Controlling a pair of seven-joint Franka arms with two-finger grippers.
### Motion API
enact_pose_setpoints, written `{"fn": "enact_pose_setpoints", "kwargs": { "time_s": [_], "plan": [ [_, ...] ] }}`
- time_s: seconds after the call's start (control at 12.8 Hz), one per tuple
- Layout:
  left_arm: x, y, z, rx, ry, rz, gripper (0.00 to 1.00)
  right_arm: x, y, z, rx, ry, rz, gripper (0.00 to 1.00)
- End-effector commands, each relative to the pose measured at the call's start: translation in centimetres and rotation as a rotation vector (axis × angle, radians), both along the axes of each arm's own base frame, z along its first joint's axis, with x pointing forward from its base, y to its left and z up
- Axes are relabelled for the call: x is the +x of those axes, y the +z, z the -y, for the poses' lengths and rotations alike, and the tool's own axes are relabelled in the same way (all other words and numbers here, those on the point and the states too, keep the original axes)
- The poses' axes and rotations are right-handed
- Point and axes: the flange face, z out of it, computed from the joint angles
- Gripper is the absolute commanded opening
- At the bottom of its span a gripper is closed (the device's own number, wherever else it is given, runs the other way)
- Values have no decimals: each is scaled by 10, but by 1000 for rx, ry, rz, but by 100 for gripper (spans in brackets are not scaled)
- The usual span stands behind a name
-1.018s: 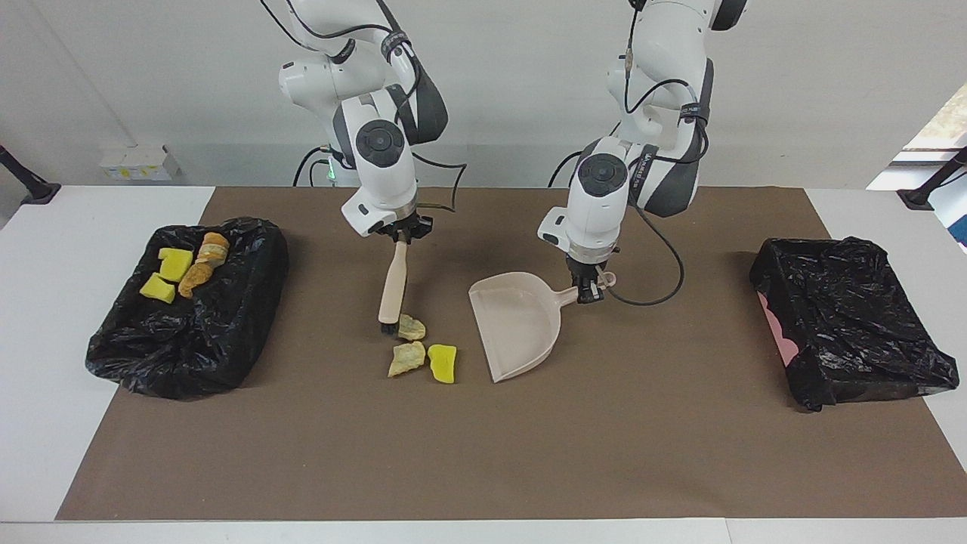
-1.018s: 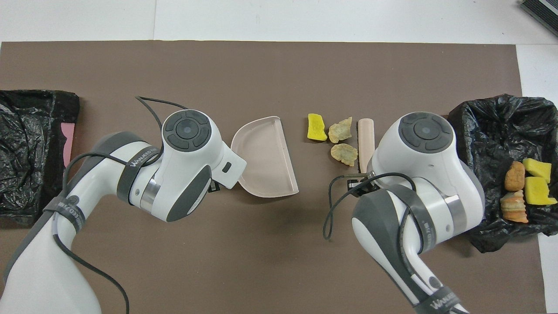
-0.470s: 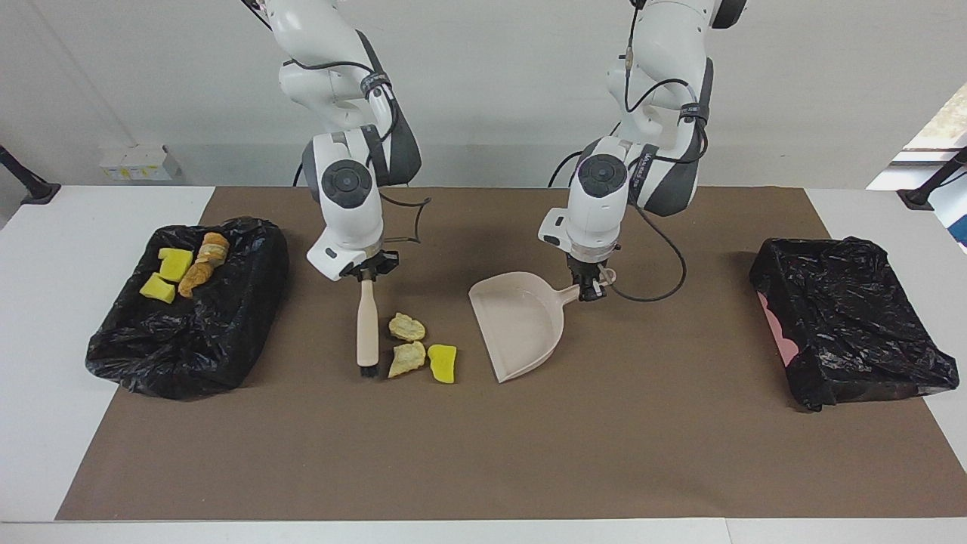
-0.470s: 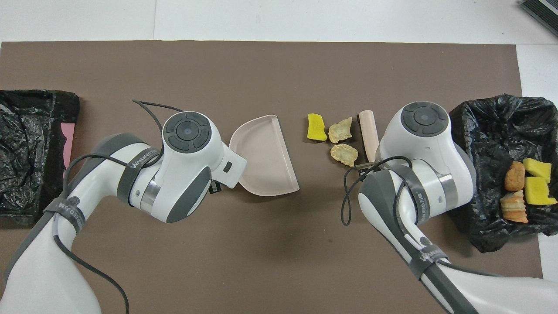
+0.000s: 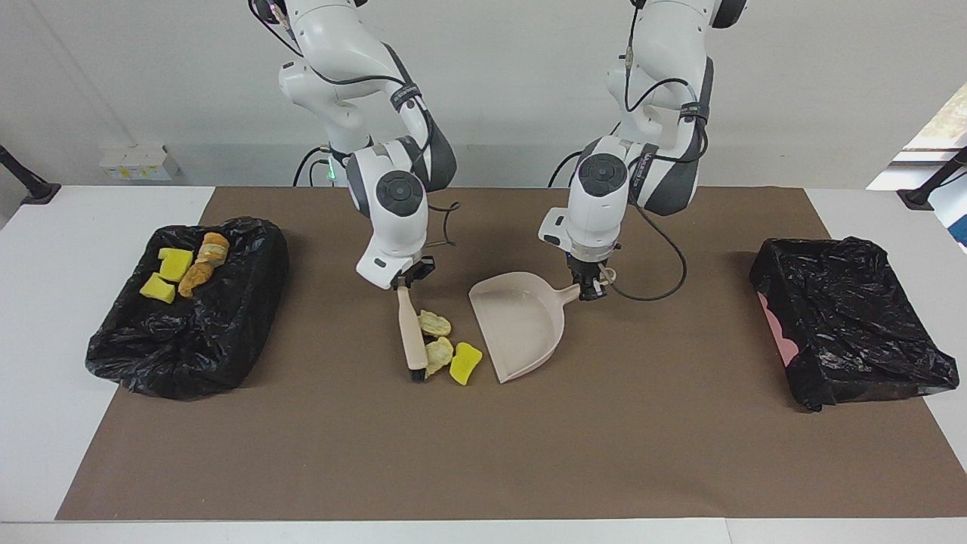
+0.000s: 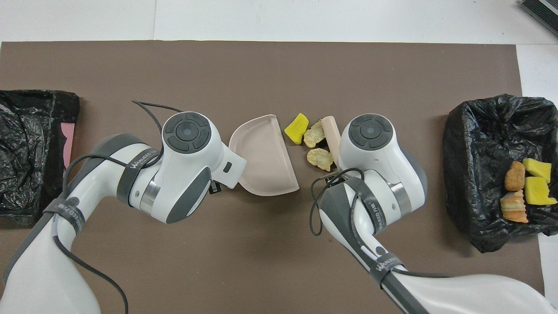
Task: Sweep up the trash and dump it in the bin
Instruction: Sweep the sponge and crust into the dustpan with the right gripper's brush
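- Presently, three loose trash pieces (image 5: 446, 350) on the brown mat are being pressed toward the beige plastic dustpan (image 5: 521, 325), just beside its open mouth, by the beige-handled brush (image 5: 410, 331), which is being gripped by the closed right gripper (image 5: 404, 281).
- The dustpan's handle is being clamped by the closed left gripper (image 5: 588, 290), so its mouth is being kept facing the trash.
- Four other pieces are lying in the black-lined bin (image 5: 189, 302) at the right arm's end.

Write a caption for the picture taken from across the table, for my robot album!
Right gripper pushes three trash bits with a brush toward the dustpan held by the left gripper.

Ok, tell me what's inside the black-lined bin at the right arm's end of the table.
In the bin lie two yellow sponge pieces, a brown lump and an orange-and-pale lump. Whatever sits under them or in the liner's folds is covered.
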Motion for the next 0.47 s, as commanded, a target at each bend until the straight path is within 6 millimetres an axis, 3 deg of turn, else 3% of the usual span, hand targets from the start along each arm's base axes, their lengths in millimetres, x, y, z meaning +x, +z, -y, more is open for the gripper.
{"fn": "enact_pose_setpoints", "kwargs": {
  "time_s": [0.0,0.31,0.39],
  "plan": [
    [-7,3,-8,12,19,18,0,-13,-1,-36,93,139,-21,0],
    [-6,1,-10,11,21,18,0,-38,15,-83,161,220,-74,0],
    [-6,1,-11,11,21,18,0,-34,25,-79,155,214,-88,0]
  ]
}}
